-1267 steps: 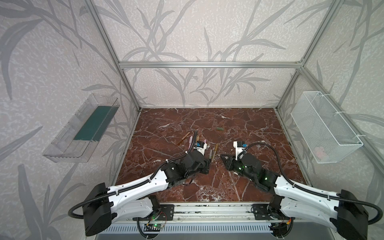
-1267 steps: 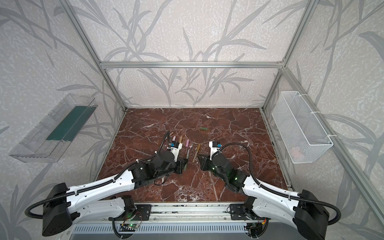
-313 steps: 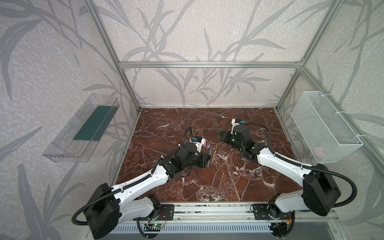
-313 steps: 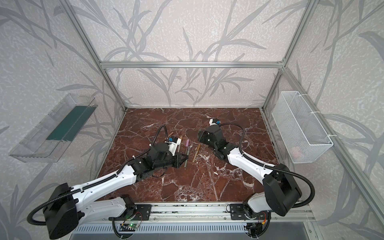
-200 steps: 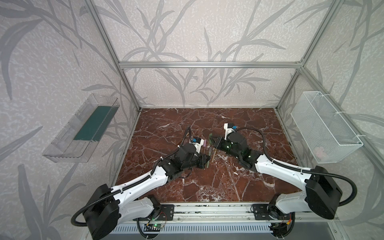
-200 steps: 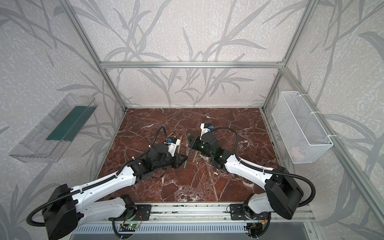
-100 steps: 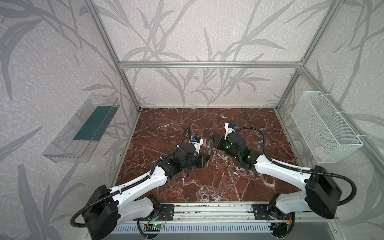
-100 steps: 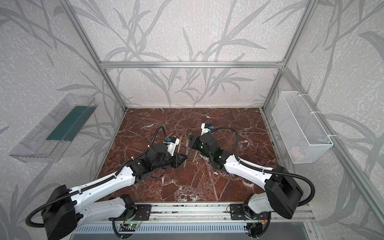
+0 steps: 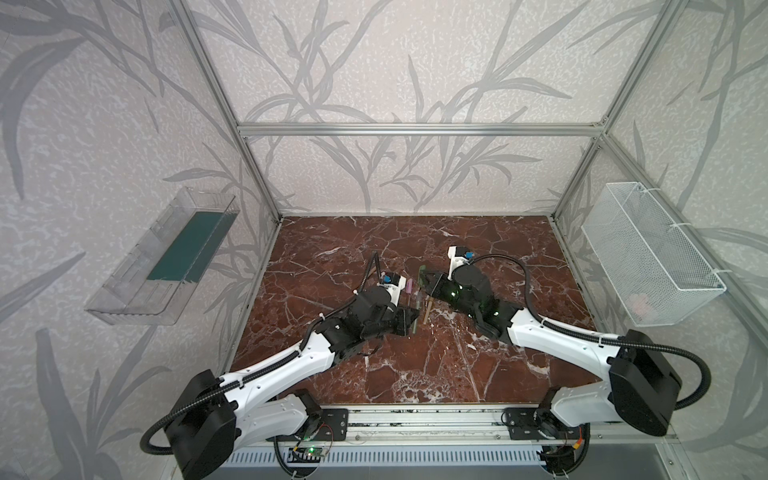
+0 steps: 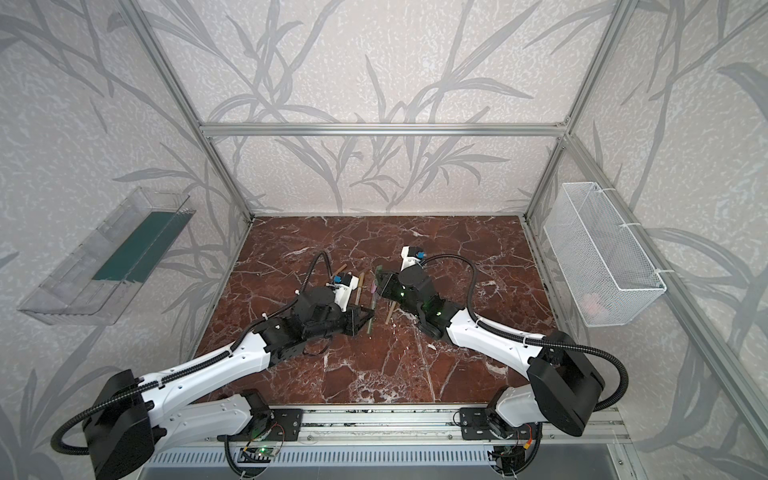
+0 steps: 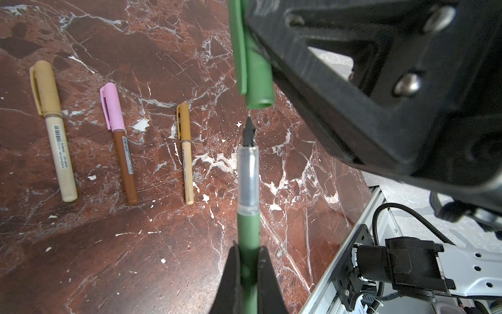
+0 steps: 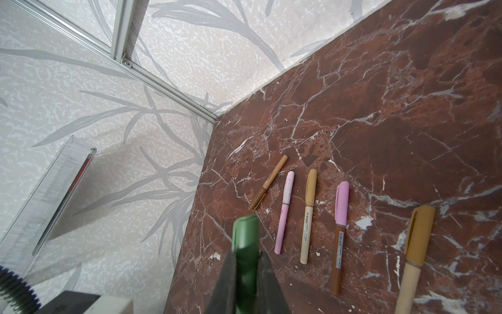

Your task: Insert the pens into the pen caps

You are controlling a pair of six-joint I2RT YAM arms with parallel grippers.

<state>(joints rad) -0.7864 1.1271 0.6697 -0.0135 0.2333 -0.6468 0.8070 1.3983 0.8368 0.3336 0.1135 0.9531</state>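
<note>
The left tool point(image 11: 248, 255) pinches the last bare green pen point(image 11: 247, 228), its tip just before the green cap point(image 12: 245, 231) pinched in the right tool point(image 12: 245, 263); the other pens point(image 12: 308, 214) look capped.

You are looking at a surface point(image 11: 135, 258) like polished red-brown marble with white veins, smooth with a faint sheen. The green pen point(image 11: 248, 233) has a matt plastic barrel and a clear, frosted plastic neck. The green cap point(image 11: 258, 81) is matt plastic too. The frame bar point(image 9: 415, 129) looks like brushed aluminium, the basket point(image 9: 648, 257) is white wire mesh, the tray point(image 9: 124, 299) is clear glossy plastic, and the walls point(image 9: 415, 62) are rough-textured.
</note>
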